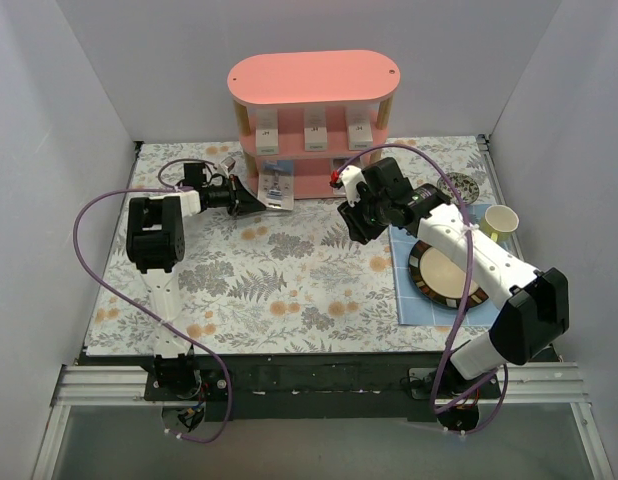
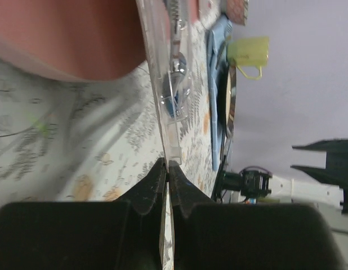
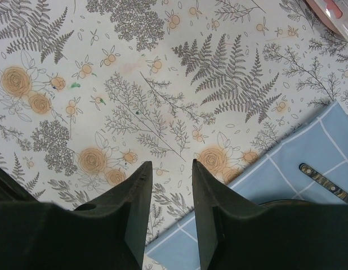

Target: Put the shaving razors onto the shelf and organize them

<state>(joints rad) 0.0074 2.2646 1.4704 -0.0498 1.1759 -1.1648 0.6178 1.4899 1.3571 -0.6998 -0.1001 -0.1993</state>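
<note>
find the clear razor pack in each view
Top external: clear razor pack left of centre, at the shelf's foot, pinched by the left fingers.
Left wrist: upper centre, edge-on, between the fingers.
Right wrist: not in it.
Shared landmark: the blue cloth, in all three.

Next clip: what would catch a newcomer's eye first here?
The pink shelf stands at the far middle of the floral cloth, with three white boxes on its middle tier. At its foot the left gripper pinches a clear blister pack. The right gripper hangs open over the cloth.
</note>
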